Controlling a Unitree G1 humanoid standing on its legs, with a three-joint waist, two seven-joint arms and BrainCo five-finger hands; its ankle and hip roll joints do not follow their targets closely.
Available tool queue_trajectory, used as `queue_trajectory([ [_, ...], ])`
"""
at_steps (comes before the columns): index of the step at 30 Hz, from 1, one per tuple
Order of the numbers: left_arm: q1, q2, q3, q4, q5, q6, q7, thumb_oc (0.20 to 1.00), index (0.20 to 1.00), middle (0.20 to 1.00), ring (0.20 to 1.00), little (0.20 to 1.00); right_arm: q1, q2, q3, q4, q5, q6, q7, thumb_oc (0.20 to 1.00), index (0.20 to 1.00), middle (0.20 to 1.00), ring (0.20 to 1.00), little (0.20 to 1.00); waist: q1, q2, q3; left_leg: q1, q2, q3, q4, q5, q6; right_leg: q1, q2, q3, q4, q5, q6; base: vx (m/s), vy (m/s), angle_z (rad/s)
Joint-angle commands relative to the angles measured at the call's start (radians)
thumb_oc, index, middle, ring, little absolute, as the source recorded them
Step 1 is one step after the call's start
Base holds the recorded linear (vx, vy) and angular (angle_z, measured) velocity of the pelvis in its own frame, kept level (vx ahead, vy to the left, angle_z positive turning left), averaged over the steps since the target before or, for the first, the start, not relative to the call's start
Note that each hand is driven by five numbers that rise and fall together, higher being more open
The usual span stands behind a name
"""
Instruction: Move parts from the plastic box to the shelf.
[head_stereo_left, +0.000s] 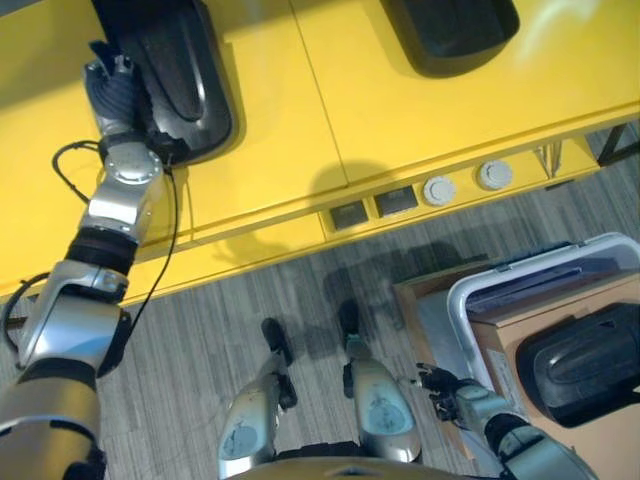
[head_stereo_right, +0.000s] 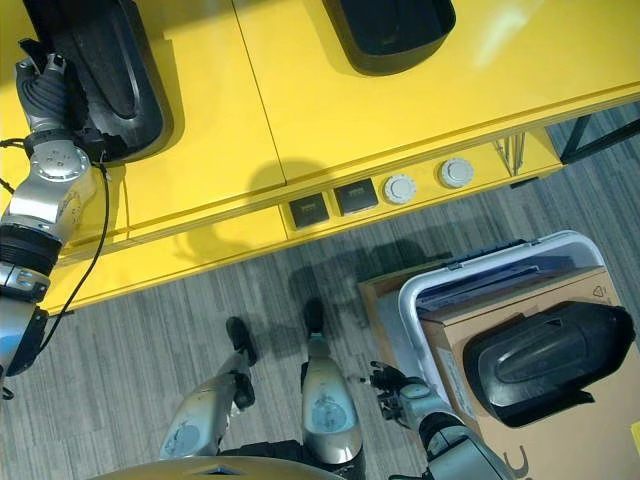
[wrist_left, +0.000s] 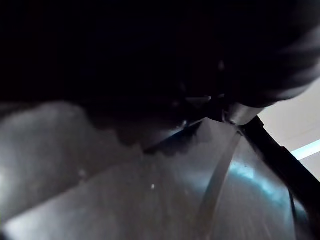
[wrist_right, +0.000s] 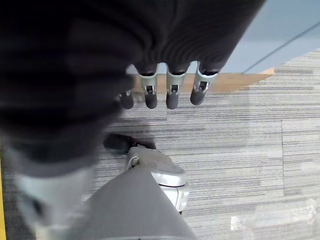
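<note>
**Black part held against yellow shelf, upper left**

A black moulded part (head_stereo_left: 180, 70) lies on the yellow shelf (head_stereo_left: 420, 110) at upper left, the left hand (head_stereo_left: 115, 95) set against its edge; its finger state cannot be told. A second black part (head_stereo_right: 545, 360) rests in the plastic box (head_stereo_right: 420, 290), lower right. The right hand (wrist_right: 170, 90) hangs beside the box, fingers relaxed, nothing held.

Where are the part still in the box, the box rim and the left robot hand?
black part (head_stereo_right: 545, 360), right eye view, its top.
plastic box (head_stereo_right: 412, 300), right eye view, white rim.
left robot hand (head_stereo_left: 118, 95), left eye view, ribbed cover.

Silver-grey arms; dark ribbed wrist covers; silver fingers (wrist_right: 172, 90), dark-tipped
</note>
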Motion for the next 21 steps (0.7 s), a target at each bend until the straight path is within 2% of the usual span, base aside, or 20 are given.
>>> queue_trajectory([
  [1, -0.055, 0.044, -0.075, 0.096, -0.011, 0.06, -0.096, 0.2, 0.2, 0.2, 0.2, 0.2, -0.01, 0.026, 0.029, 0.003, 0.042, 0.015, 0.021, 1.0, 1.0, 1.0, 1.0, 1.0, 0.008, -0.02, -0.015, 0.004, 0.048, -0.082, -0.002, -0.108, -0.079, 0.017, -0.034, 0.031, 0.013, -0.156, 0.042, 0.0, 0.0, 0.0],
  [3, -0.052, 0.041, -0.076, 0.097, -0.02, 0.061, -0.095, 0.2, 0.2, 0.2, 0.2, 0.2, -0.016, 0.028, 0.028, 0.008, 0.044, 0.014, 0.021, 1.0, 1.0, 1.0, 1.0, 1.0, 0.009, -0.017, -0.016, 0.007, 0.047, -0.083, -0.002, -0.109, -0.079, 0.02, -0.036, 0.028, 0.013, -0.157, 0.042, 0.02, -0.004, 0.01],
  [4, -0.051, 0.039, -0.076, 0.102, -0.05, 0.067, -0.108, 0.592, 0.592, 0.592, 0.592, 0.592, -0.016, 0.032, 0.027, 0.014, 0.046, 0.009, 0.021, 1.0, 1.0, 1.0, 1.0, 1.0, 0.009, -0.014, -0.02, 0.012, 0.047, -0.082, -0.002, -0.109, -0.079, 0.024, -0.038, 0.024, 0.014, -0.156, 0.043, 0.04, -0.014, 0.01],
  [5, -0.05, 0.036, -0.074, 0.104, -0.067, 0.074, -0.12, 0.812, 0.812, 0.812, 0.812, 0.812, -0.016, 0.034, 0.027, 0.018, 0.046, 0.007, 0.02, 1.0, 1.0, 1.0, 1.0, 1.0, 0.01, -0.013, -0.023, 0.015, 0.047, -0.082, -0.002, -0.108, -0.079, 0.027, -0.038, 0.023, 0.014, -0.156, 0.043, 0.04, -0.015, 0.01],
  [6, -0.048, 0.033, -0.073, 0.105, -0.072, 0.077, -0.123, 0.925, 0.925, 0.925, 0.925, 0.925, -0.016, 0.035, 0.026, 0.017, 0.045, 0.007, 0.019, 1.0, 1.0, 1.0, 1.0, 1.0, 0.01, -0.013, -0.025, 0.017, 0.048, -0.081, -0.002, -0.108, -0.079, 0.028, -0.039, 0.021, 0.015, -0.157, 0.042, 0.0, 0.0, 0.0],
  [7, -0.046, 0.03, -0.073, 0.106, -0.076, 0.08, -0.124, 1.0, 1.0, 1.0, 1.0, 1.0, -0.016, 0.036, 0.027, 0.017, 0.044, 0.009, 0.019, 1.0, 1.0, 1.0, 1.0, 1.0, 0.01, -0.012, -0.026, 0.018, 0.048, -0.08, -0.002, -0.108, -0.079, 0.029, -0.039, 0.02, 0.015, -0.157, 0.042, 0.0, 0.0, 0.0],
  [12, 0.022, -0.028, -0.031, 0.102, -0.169, 0.124, -0.098, 1.0, 1.0, 1.0, 1.0, 1.0, -0.009, 0.052, 0.026, 0.029, 0.035, 0.018, 0.015, 1.0, 1.0, 1.0, 1.0, 1.0, 0.02, -0.005, -0.055, 0.044, 0.05, -0.082, -0.002, -0.11, -0.079, 0.059, -0.042, 0.001, 0.018, -0.167, 0.037, 0.01, -0.011, 0.01],
  [17, 0.081, -0.074, -0.003, 0.094, -0.174, 0.115, -0.033, 1.0, 1.0, 1.0, 1.0, 1.0, 0.006, 0.071, 0.026, 0.041, 0.031, 0.024, 0.016, 1.0, 1.0, 1.0, 1.0, 1.0, 0.03, -0.006, -0.088, 0.072, 0.052, -0.085, -0.002, -0.112, -0.079, 0.095, -0.042, -0.018, 0.02, -0.18, 0.033, 0.04, -0.044, 0.11],
  [21, 0.138, -0.129, 0.021, 0.082, -0.191, 0.129, -0.016, 1.0, 1.0, 1.0, 1.0, 1.0, 0.042, 0.092, 0.024, 0.059, 0.021, 0.021, 0.018, 1.0, 1.0, 1.0, 1.0, 1.0, 0.039, -0.009, -0.145, 0.11, 0.059, -0.075, -0.002, -0.115, -0.08, 0.146, -0.044, -0.036, 0.013, -0.189, 0.031, 0.08, -0.067, 0.02],
])
